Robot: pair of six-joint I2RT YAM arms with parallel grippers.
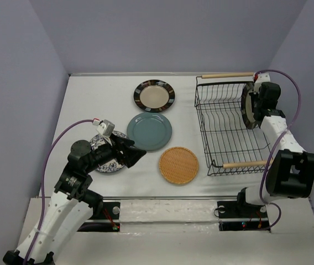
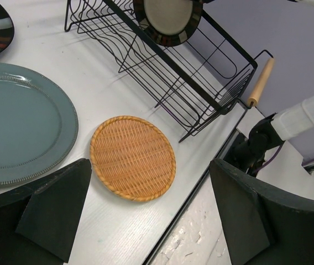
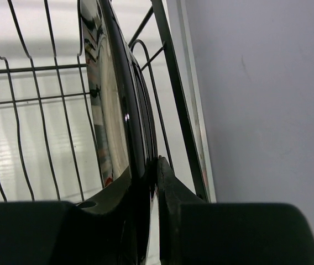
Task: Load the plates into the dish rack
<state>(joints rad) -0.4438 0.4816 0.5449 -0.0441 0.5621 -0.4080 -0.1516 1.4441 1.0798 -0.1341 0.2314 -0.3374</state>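
Observation:
The black wire dish rack (image 1: 223, 132) stands at the right. My right gripper (image 1: 252, 106) is shut on the rim of a cream plate with a dark striped rim (image 1: 247, 104), held upright at the rack's far end; the right wrist view shows the fingers (image 3: 168, 182) pinching this plate's rim (image 3: 118, 99). A second striped plate (image 1: 154, 95), a teal plate (image 1: 149, 131) and a wicker plate (image 1: 178, 164) lie flat on the table. A floral plate (image 1: 111, 165) lies partly under my left arm. My left gripper (image 1: 136, 154) hovers open and empty, left of the wicker plate (image 2: 132, 157).
The rack's wooden handles (image 1: 244, 164) sit at its near and far ends. Purple-grey walls enclose the table on three sides; the right wall is close behind the rack (image 3: 173, 83). The table's near edge and metal rail run just below the wicker plate.

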